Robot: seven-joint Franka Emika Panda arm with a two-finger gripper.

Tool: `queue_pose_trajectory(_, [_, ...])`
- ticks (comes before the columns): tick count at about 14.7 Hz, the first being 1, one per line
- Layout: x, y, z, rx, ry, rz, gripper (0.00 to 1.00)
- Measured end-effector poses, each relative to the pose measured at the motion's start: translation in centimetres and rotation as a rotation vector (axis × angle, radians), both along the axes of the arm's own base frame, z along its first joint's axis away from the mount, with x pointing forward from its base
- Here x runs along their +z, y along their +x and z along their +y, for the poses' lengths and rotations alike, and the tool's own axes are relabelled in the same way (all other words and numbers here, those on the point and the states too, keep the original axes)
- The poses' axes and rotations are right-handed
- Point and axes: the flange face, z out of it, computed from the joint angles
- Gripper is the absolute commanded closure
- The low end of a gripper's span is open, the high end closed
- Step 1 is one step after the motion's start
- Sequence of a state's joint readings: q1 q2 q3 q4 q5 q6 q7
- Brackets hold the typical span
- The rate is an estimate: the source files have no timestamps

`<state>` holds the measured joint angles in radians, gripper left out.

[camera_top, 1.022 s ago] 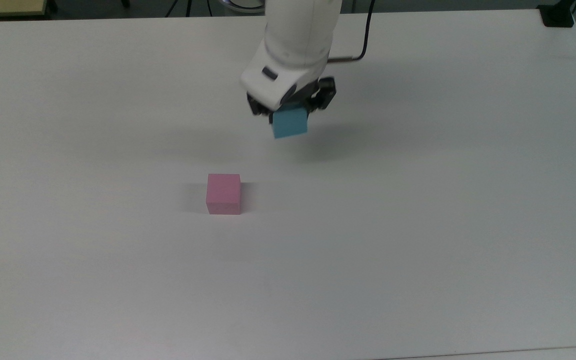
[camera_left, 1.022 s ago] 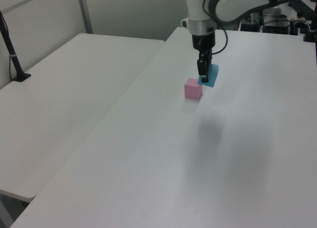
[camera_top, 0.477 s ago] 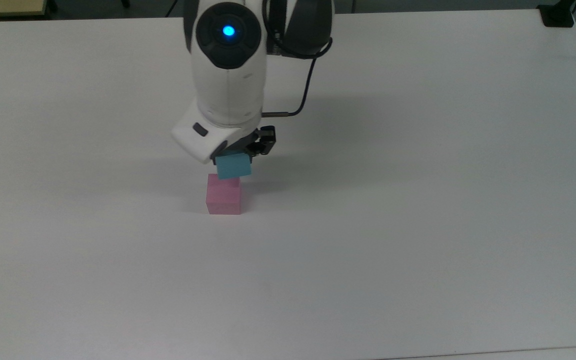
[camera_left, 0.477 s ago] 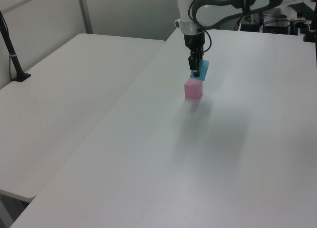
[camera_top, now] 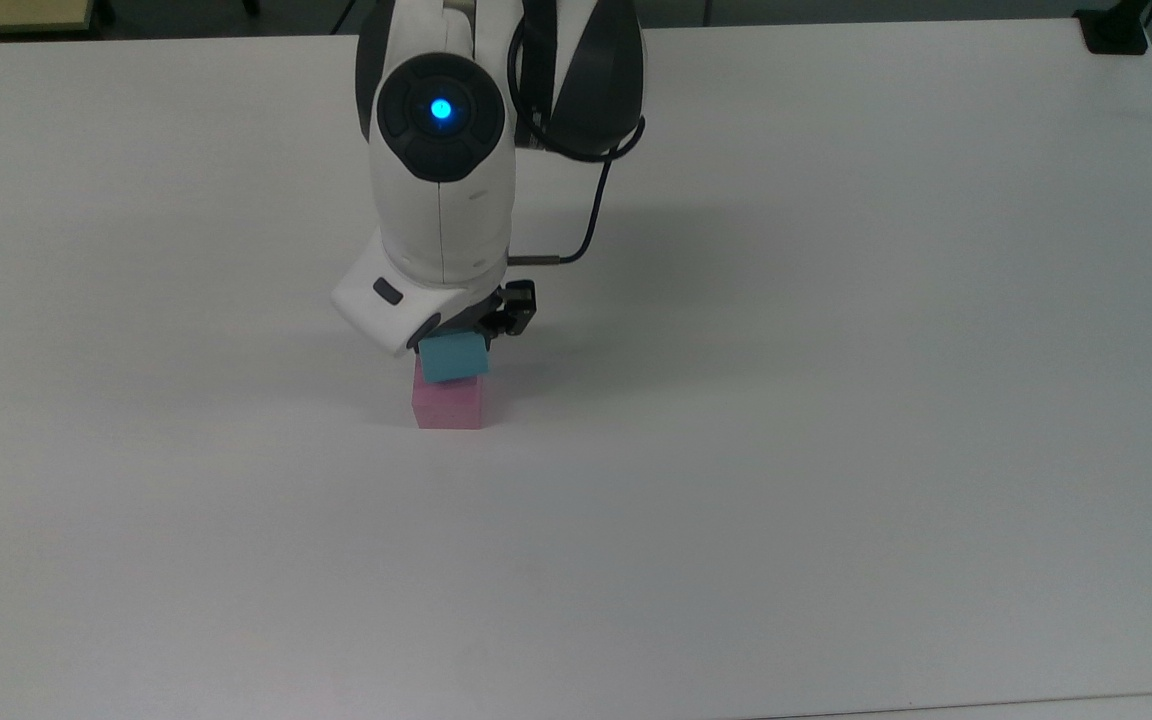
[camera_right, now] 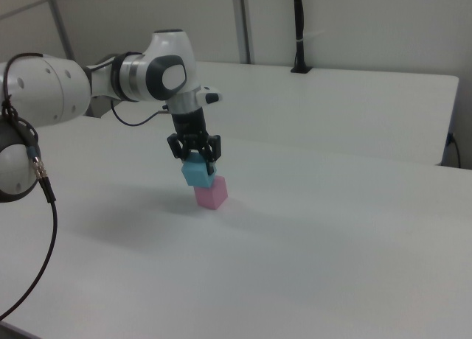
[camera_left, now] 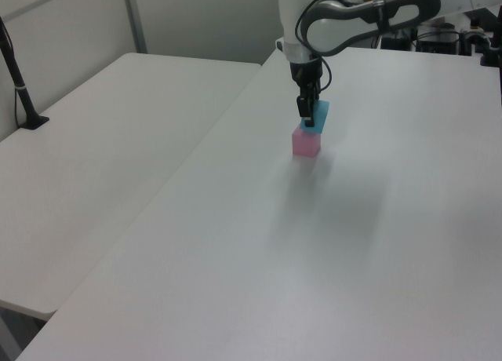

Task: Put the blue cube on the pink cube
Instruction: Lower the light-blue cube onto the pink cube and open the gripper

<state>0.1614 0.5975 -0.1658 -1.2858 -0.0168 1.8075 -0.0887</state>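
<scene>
across the white worktop [camera_top: 836,400] the blue cube [camera_top: 453,357], clamped in the closed end effector [camera_top: 458,338], has been carried from well aside to directly over the pink cube [camera_top: 449,404], so lowering and release are judged next.

two cubes in all: one blue cube [camera_top: 454,358] clamped in the one gripper [camera_top: 461,335], and one pink cube [camera_top: 449,404] directly beneath that gripper, on one table [camera_top: 836,400].
</scene>
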Motion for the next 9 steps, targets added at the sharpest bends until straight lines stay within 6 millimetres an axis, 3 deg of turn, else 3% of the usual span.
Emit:
queue_pose_trajectory(2, [-0.79, 0.46, -0.05, -0.008, -0.003, -0.018, 0.98])
queue_pose_trajectory(3, [-1.05, 0.65, -0.04, -0.015, -0.004, -0.028, 0.86])
queue_pose_trajectory(4, [-1.05, 0.69, -0.04, -0.017, -0.004, -0.031, 0.59])
queue_pose_trajectory(5, [-0.99, 0.71, -0.07, -0.018, -0.004, -0.033, 0.08])
queue_pose_trajectory(6, [-0.96, 0.72, -0.13, -0.019, -0.005, -0.033, 0.00])
queue_pose_trajectory(9, [-0.92, 0.73, -0.81, -0.037, -0.007, -0.035, 0.00])
